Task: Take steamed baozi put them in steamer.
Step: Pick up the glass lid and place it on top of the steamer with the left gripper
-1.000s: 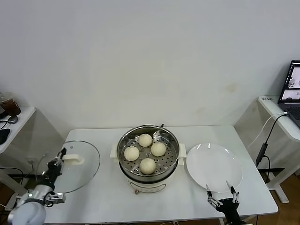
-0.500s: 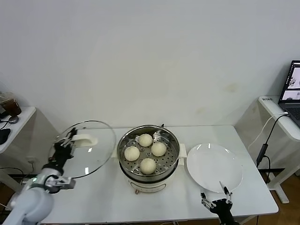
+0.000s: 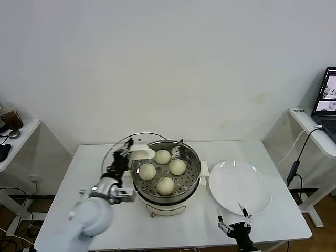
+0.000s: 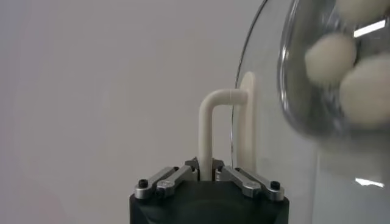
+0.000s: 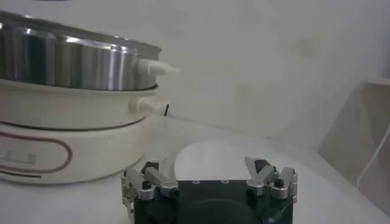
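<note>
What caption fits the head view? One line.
Left gripper carries glass lid to steamer holding four baozi; right gripper idle.

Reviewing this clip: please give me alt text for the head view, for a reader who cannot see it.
The left gripper holds a glass lid by its white handle, tilted at the left rim of the steamer, where four baozi sit. An empty white plate lies to the right; the right gripper hangs open at the table's near edge.

Head camera looks down over the whole table (image 3: 105, 231); both wrist cameras sit low and close, sharing the steamer (image 3: 166, 173) (image 5: 73, 58) (image 4: 329, 67) from opposite sides.
</note>
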